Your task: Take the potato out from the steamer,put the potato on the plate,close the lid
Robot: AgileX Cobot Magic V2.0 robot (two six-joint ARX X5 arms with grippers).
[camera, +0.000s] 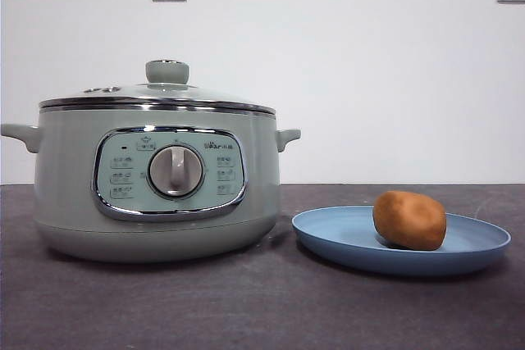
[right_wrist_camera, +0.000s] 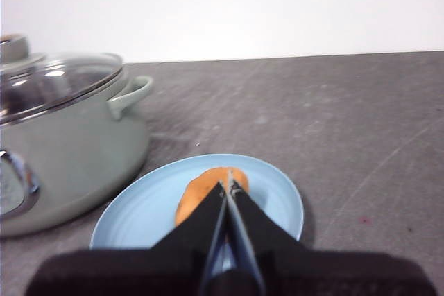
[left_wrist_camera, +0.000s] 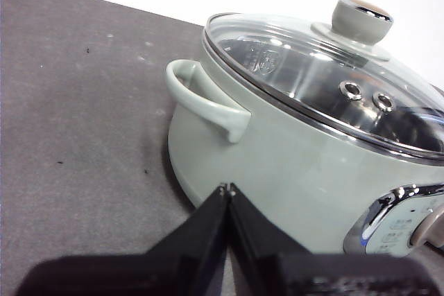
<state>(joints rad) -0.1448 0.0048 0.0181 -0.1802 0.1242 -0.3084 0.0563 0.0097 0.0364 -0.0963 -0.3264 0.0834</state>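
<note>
Smooth oval brown-orange potato [camera: 409,220] resting on wide shallow light-blue plate [camera: 344,239], just beside pale sage-green steamer [camera: 156,186]; chrome-rimmed glass lid [left_wrist_camera: 312,74] seated on it. Left gripper [left_wrist_camera: 227,188] and right gripper [right_wrist_camera: 228,186] hanging clear, jaws together, empty. Task looking finished.

A dark grey, faintly speckled table [camera: 246,309] carries everything, its surface running back to a white wall. The pale green steamer [camera: 156,194] stands directly on it on one side, and the light blue plate [camera: 344,239] lies flat on it just beside the steamer, not touching its base.
</note>
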